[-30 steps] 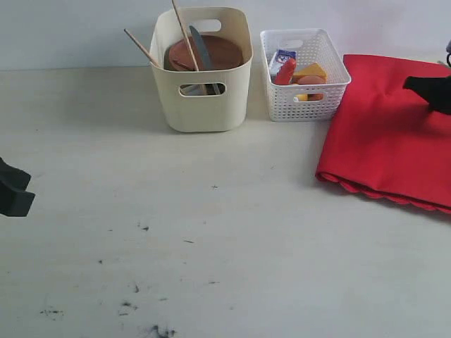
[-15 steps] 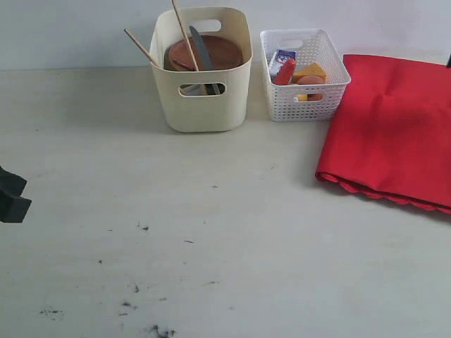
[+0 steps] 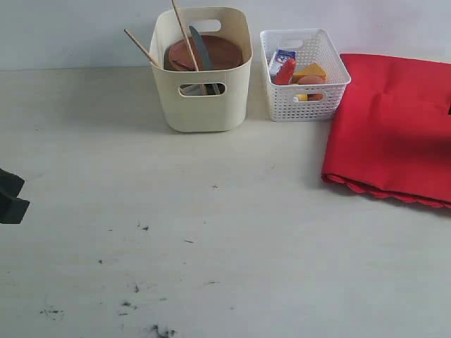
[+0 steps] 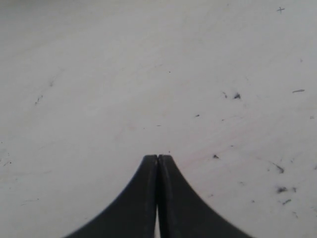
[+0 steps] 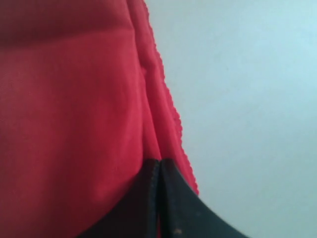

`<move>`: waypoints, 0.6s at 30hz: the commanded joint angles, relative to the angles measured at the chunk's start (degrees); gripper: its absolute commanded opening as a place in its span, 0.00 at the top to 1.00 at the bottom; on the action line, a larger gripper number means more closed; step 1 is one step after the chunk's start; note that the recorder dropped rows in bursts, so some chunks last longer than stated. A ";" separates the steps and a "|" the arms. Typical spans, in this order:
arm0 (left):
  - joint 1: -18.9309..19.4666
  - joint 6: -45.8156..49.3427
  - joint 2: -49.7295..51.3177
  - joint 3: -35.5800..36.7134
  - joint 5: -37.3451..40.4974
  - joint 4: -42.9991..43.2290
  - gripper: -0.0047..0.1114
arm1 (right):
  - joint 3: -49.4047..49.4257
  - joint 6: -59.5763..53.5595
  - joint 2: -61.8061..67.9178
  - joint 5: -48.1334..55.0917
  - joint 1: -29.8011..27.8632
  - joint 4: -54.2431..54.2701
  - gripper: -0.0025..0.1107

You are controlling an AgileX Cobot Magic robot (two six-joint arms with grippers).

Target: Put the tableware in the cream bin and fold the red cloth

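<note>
The red cloth point(image 3: 394, 127) lies folded at the right edge of the surface point(image 3: 211, 246), scalloped hem facing front. The right gripper point(image 5: 158, 163) is closed, pinching it; the left gripper point(image 4: 157, 157) is closed, empty.

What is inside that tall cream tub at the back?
A round brown plate, a steel knife leaning across it, and two wooden chopsticks sticking out past the rim. Anything lower down is hidden by the plate and the tub wall.
</note>
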 commanded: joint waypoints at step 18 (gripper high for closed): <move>0.15 -0.75 -0.21 0.13 -0.36 0.03 0.95 | -16.73 -3.21 5.88 -6.52 -0.12 0.54 0.98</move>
